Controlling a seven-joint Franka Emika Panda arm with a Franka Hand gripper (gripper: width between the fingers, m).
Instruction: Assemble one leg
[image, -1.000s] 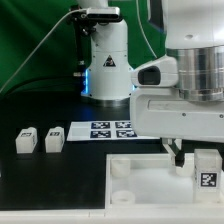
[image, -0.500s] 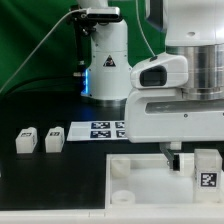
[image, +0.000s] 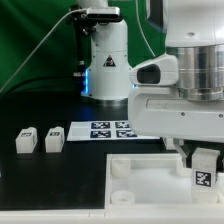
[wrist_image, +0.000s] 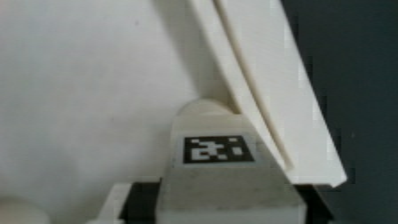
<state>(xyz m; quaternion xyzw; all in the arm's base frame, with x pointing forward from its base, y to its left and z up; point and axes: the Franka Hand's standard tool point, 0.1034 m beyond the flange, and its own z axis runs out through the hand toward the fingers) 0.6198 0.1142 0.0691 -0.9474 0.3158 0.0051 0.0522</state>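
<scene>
My gripper (image: 203, 158) is shut on a leg (image: 203, 172), a small white block with a black-and-white tag facing the camera. It holds the leg over the right part of the large white tray-like piece (image: 140, 172), close to that piece's surface. In the wrist view the leg (wrist_image: 217, 150) fills the space between the dark fingers (wrist_image: 146, 200) of the gripper (wrist_image: 217, 208), next to the tray-like piece's raised rim (wrist_image: 267, 80). Whether the leg touches the piece I cannot tell. Two more legs (image: 25, 141) (image: 54, 139) lie at the exterior view's left.
The marker board (image: 105, 129) lies behind the tray-like piece. The robot's base (image: 105, 60) stands at the back, in front of a green backdrop. The table surface is black.
The gripper has closed on the leg over the tray-like piece. The other legs have not moved.
</scene>
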